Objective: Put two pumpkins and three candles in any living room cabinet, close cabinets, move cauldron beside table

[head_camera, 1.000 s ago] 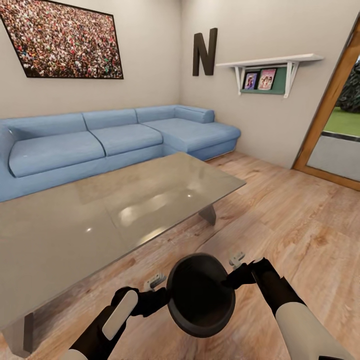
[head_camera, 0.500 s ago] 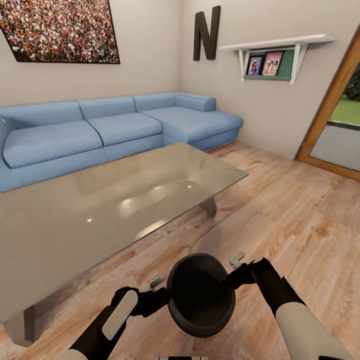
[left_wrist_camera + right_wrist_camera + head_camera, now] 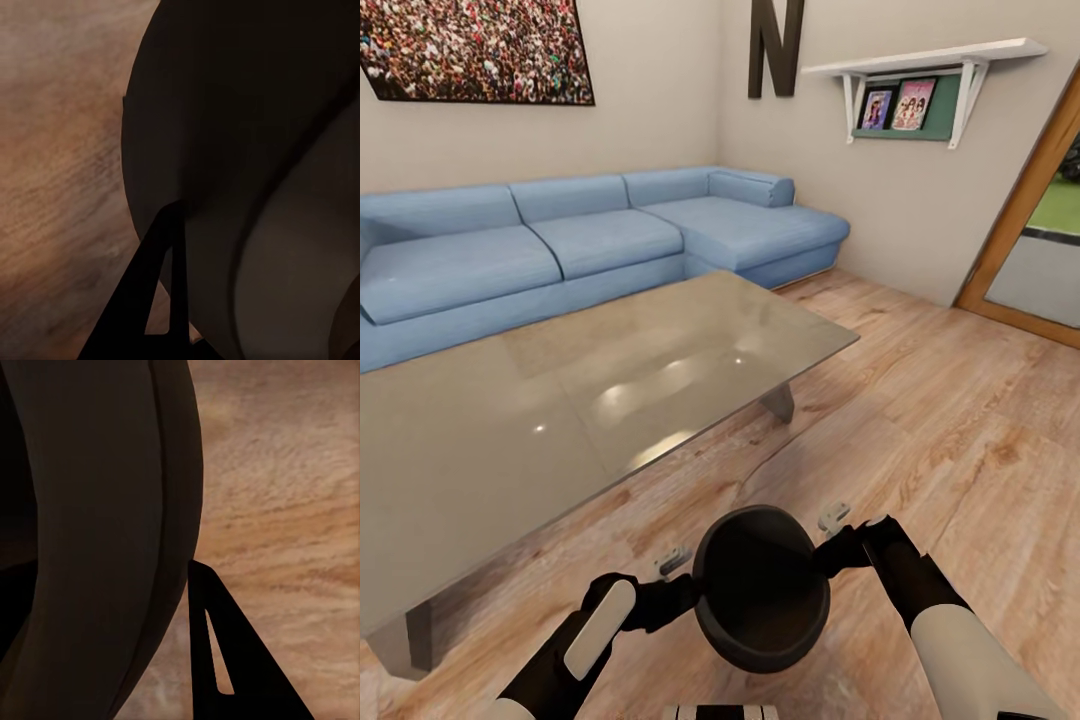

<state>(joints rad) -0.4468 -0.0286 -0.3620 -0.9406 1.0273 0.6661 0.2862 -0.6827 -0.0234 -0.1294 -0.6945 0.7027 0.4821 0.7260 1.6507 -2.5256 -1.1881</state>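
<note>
The cauldron (image 3: 761, 590) is held up between both grippers, low in the head view, over the wooden floor (image 3: 960, 420). Its wide mouth is turned toward the camera, with a dark inside. The left gripper (image 3: 682, 592) is pressed on the cauldron's left rim, the right gripper (image 3: 828, 552) on its right rim. Each gripper is closed on the rim, one finger outside the wall; the inner fingers are hidden by the pot.

In the left wrist view the cauldron wall (image 3: 247, 150) is seen very close, with one dark finger (image 3: 146, 300) lying against its outside and floor boards (image 3: 60, 150) beyond. In the right wrist view the cauldron's rim and band (image 3: 97, 525) are seen close up, with one dark finger (image 3: 232, 660) just outside it over the floor (image 3: 285, 472).

The table (image 3: 560, 400) with the glossy grey top is placed just ahead and to the left of the cauldron, near but not touching. A blue corner sofa (image 3: 590, 240) is set behind the table against the wall. A letter N (image 3: 775, 45), a white shelf (image 3: 925, 60) with two pictures and a crowd photo (image 3: 475, 50) are hung on the walls. A wood-framed door (image 3: 1030, 230) is seen at right.
</note>
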